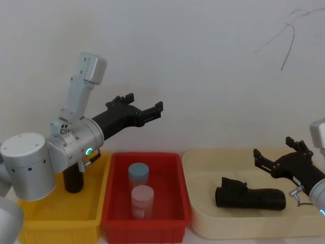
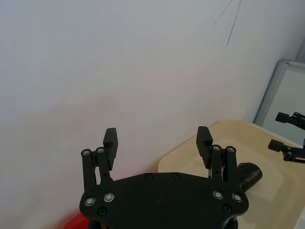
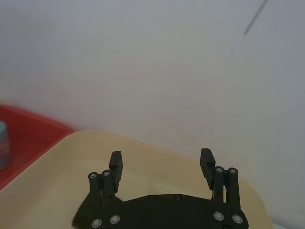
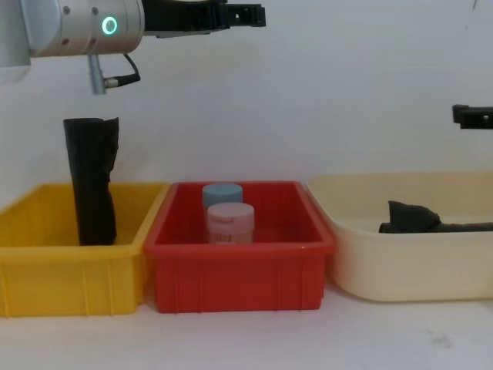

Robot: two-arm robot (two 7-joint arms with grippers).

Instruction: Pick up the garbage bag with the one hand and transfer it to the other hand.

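Two grippers are standing wide open and empty as we are lining up the pickup. Our right gripper [image 1: 274, 148] is hovering over the cream tub [image 1: 203, 152], above the bag [image 1: 251, 197] and clear of it. The bag is lying on its side on the tub floor, bunchy end pointing toward the red bin [image 1: 144, 219]. Our left gripper [image 1: 144, 104] is hanging high over the red bin, well apart from the bag.

We are judging the grasp to be the step in hand, with nothing lifted yet. To do it well, we are planning to bring the right gripper down with its jaws straddling the roll across its width, on the slim part. That way a free length is left sticking out for the left gripper to take. Plastic film is likely soft and slippery, so we are favouring a full close and a slow lift clear of the tub wall before swinging toward the centre.
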